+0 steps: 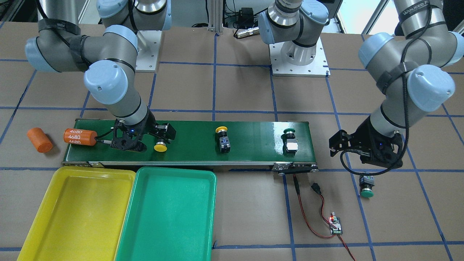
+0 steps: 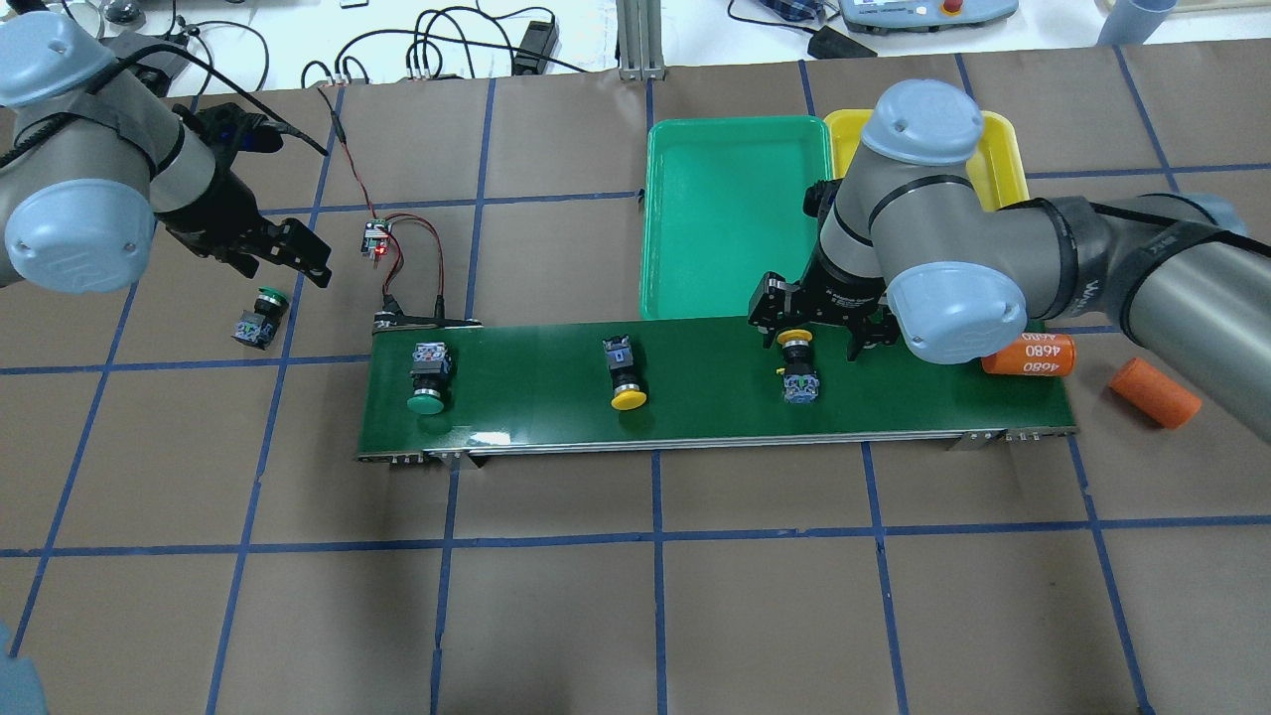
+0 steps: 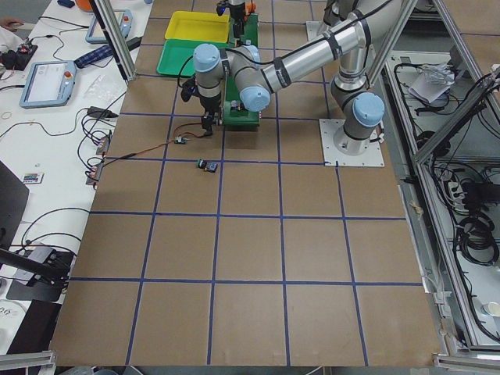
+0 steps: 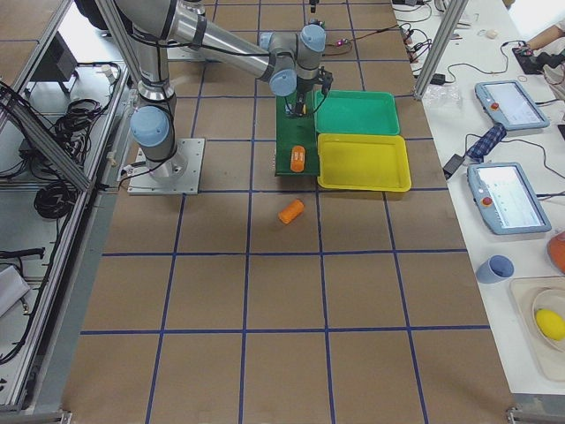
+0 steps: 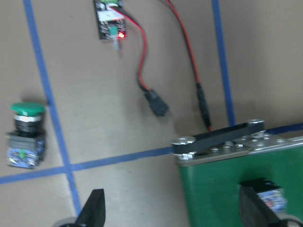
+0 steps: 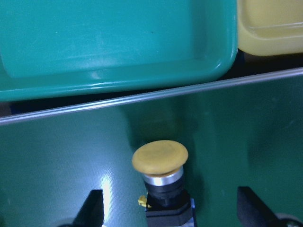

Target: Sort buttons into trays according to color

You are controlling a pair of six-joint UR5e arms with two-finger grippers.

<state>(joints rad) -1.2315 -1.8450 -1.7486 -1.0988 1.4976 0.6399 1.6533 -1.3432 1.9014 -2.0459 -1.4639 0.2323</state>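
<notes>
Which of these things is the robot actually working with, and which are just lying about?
For the job: yellow tray, green tray, yellow button nearest them, another yellow button, green button on the belt, last green button off it.
Lying about: orange cylinder marked 4680, plain orange cylinder, wired circuit board.

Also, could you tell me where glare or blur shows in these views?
Front-facing: white glare on the conveyor belt beside the green button. Overhead: a small glare patch at the belt's edge. Left wrist: blurred throughout. Right wrist: pale sheen beside the yellow button.
</notes>
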